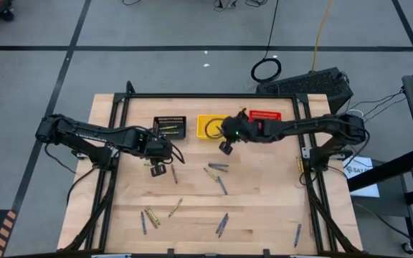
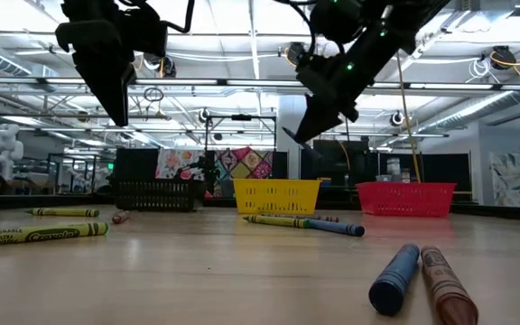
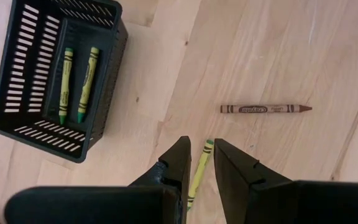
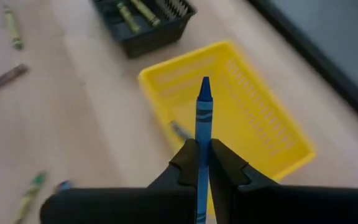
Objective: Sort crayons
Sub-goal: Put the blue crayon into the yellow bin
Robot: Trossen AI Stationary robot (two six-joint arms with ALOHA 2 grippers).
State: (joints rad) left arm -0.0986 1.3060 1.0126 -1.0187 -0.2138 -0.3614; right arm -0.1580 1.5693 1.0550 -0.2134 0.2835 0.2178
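Sorting is looking early-stage, judged from how things are lying.

- Black basket (image 3: 17, 118): two olive-yellow crayons (image 3: 76, 84) are lying side by side inside. The only clearly finished work.
- Yellow basket (image 4: 272, 134), beside the black basket: at least one bluish crayon (image 4: 180, 130) seems to be lying inside; contents otherwise hard to tell.
- Red basket (image 1: 265, 115), on the yellow basket's far side: contents cannot be told.
- Right claw (image 4: 202, 163): pinching a blue crayon (image 4: 202, 112), hanging over the yellow basket.
- Left claw (image 3: 196, 158): fingers slightly open, hovering above a yellow-green crayon (image 3: 199, 171) near the black basket, not gripping it. A brown crayon (image 3: 266, 109) is lying close by.
- Wooden surface (image 1: 264, 208): well over a dozen loose crayons (image 1: 219, 178) are waiting, scattered away from the baskets.
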